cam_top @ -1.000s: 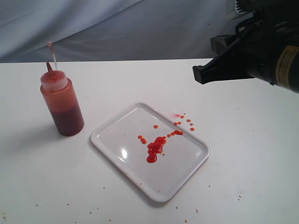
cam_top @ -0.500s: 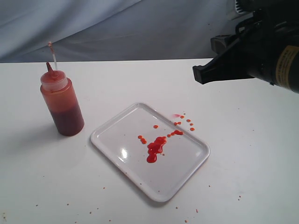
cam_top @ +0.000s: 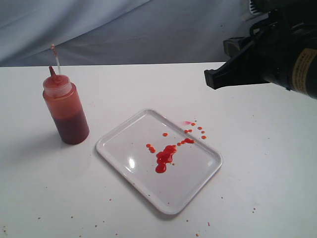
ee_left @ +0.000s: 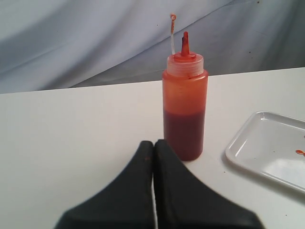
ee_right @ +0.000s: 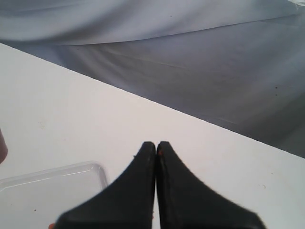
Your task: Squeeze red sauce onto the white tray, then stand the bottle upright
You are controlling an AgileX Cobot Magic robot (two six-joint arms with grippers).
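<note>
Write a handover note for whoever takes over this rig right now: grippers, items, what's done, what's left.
Left gripper: shut, empty, well clear of the bottle.
Right gripper: shut, empty, clear of the white tray.
Bottle: upright on the table, beside the tray and not touching it, tip cap off.
Done: red sauce blob and drops on the tray; a few drops landed on the table past its far rim.
Left: apparently nothing.

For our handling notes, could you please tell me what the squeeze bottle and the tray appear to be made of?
The bottle looks like translucent plastic: the dark red sauce level shows through its wall. The white tray is glossy and smooth, with a bright reflection; plastic, melamine or glazed ceramic, I cannot tell which.
</note>
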